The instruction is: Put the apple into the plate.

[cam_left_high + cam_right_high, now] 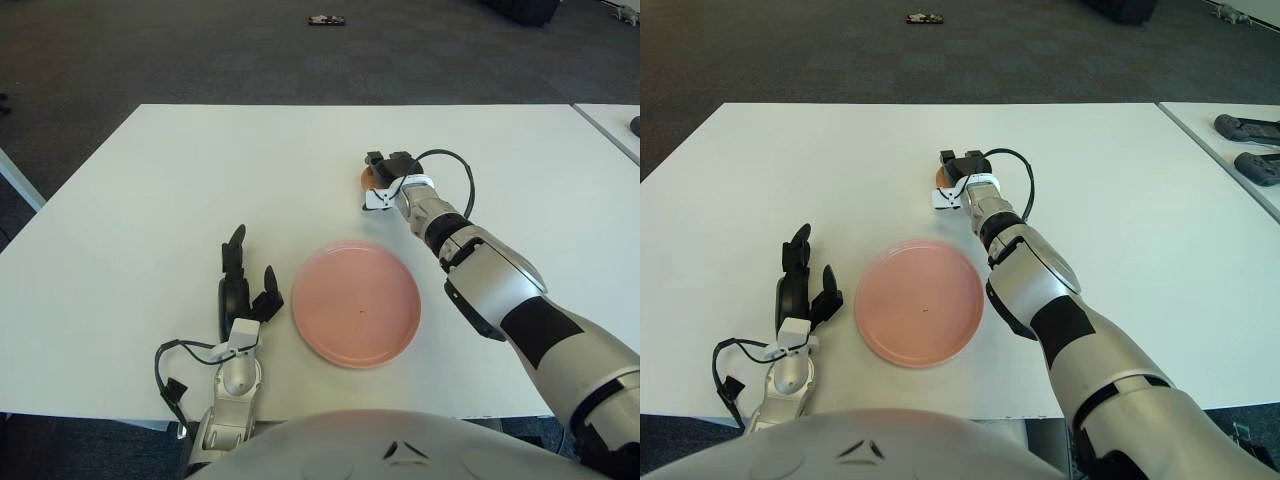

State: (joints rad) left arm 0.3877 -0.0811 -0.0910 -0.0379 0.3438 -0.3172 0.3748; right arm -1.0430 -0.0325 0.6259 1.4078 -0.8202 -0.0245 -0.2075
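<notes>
The apple (pixel 366 177), orange-red and small, sits on the white table (pixel 150 200) beyond the plate, mostly hidden by my right hand. That hand (pixel 388 165) reaches forward across the table, and its black fingers curl over the apple's top and right side. Only the apple's left edge shows. The pink plate (pixel 356 301) lies empty near the table's front edge, well short of the apple. Just left of the plate is my left hand (pixel 245 280), its fingers spread upward and holding nothing.
A black cable (pixel 455 160) loops from my right wrist above the table. To the right stands a second white table (pixel 1225 150) with two dark controllers (pixel 1245 128). A small dark object (pixel 325 19) lies on the carpet beyond the table.
</notes>
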